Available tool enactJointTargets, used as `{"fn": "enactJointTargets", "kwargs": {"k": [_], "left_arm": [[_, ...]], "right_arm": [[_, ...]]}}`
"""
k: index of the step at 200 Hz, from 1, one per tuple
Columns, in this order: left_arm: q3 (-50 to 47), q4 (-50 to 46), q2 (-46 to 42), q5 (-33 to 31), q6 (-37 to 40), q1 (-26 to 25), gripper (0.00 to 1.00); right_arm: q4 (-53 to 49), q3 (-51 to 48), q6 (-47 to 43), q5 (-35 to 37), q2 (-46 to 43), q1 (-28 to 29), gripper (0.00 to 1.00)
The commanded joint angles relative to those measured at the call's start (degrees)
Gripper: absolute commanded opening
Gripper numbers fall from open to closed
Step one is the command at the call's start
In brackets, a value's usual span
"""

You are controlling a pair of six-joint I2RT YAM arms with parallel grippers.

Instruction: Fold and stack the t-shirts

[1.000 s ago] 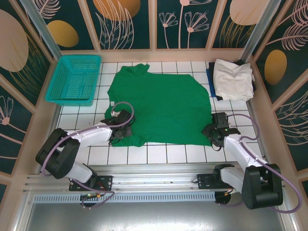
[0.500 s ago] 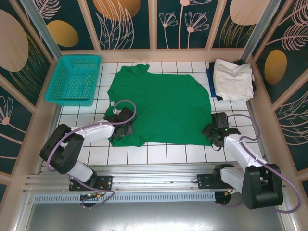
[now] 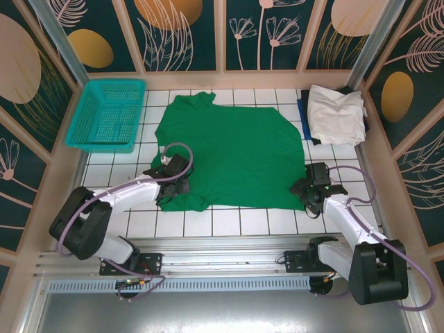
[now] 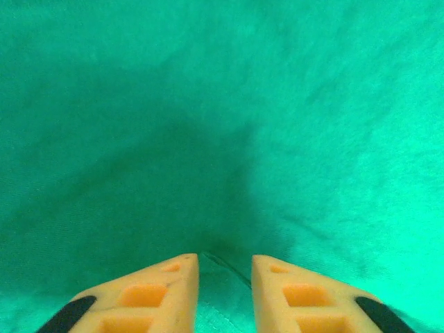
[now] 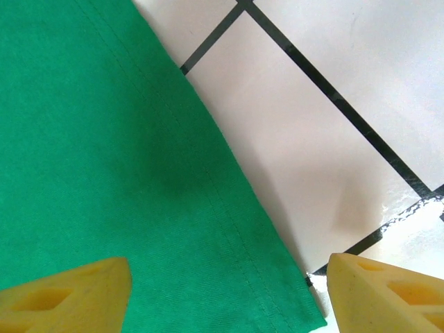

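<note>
Over the last second the right tool point(image 3: 311, 189) has spread wider and the left arm's elbow has shifted. The green shirt point(image 3: 229, 156), soft matte knit with a stitched hem, lies spread flat mid-table point(image 3: 229, 220). The left tool point(image 4: 224, 258) presses on its near left corner, jaws narrowly parted, released. The right tool straddles the near right hem, wide open, holding nothing. Folding looks barely begun; next, each tool must pinch its corner. Folded shirts point(image 3: 336, 114) sit far right.
</note>
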Motion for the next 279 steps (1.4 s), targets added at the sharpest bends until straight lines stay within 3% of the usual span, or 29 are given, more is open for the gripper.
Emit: {"fn": "enactJointTargets", "kwargs": {"k": [1, 35, 81, 137, 168, 193, 209, 229, 250, 279], "left_arm": [[-0.69, 0.5, 3.05, 0.38, 1.03, 0.19, 0.33], [0.22, 0.9, 5.87, 0.28, 1.52, 0.19, 0.35], [0.69, -1.91, 3.3, -1.07, 1.18, 0.23, 0.15], [-0.7, -4.54, -3.35, -0.35, 1.01, 0.18, 0.24], [-1.48, -4.0, -2.24, 0.05, 1.11, 0.18, 0.18], [-1.14, -3.17, -0.05, -0.2, 1.68, 0.18, 0.29], [-0.28, -2.8, 2.24, -0.55, 2.1, 0.23, 0.3], [0.45, -2.31, 4.26, -0.39, 2.41, 0.18, 0.29], [0.64, -2.37, 4.35, -0.78, 2.25, 0.18, 0.2], [0.81, -3.66, 2.33, -1.17, 1.99, 0.18, 0.15]], "right_arm": [[-0.93, 1.29, 0.57, 0.93, 1.02, -0.01, 0.75], [-0.78, 1.3, 0.23, 1.2, 1.25, -0.01, 0.76], [-1.17, 1.47, 0.28, 1.63, 1.23, -0.01, 0.77], [-2.23, 2.12, 0.33, 1.41, 0.61, 0.02, 0.78], [-1.8, 2.0, 0.07, 1.28, 1.1, 0.05, 0.78], [-1.78, 2.0, -0.16, 1.28, 1.36, -0.01, 0.78], [-1.62, 2.0, -0.28, 1.12, 1.39, -0.01, 0.79], [-1.43, 1.78, -0.39, 0.98, 1.38, -0.01, 0.79], [-1.38, 1.65, -0.48, 1.02, 1.4, -0.01, 0.79], [-0.83, 1.47, -0.56, 0.86, 1.6, -0.01, 0.79]]}}
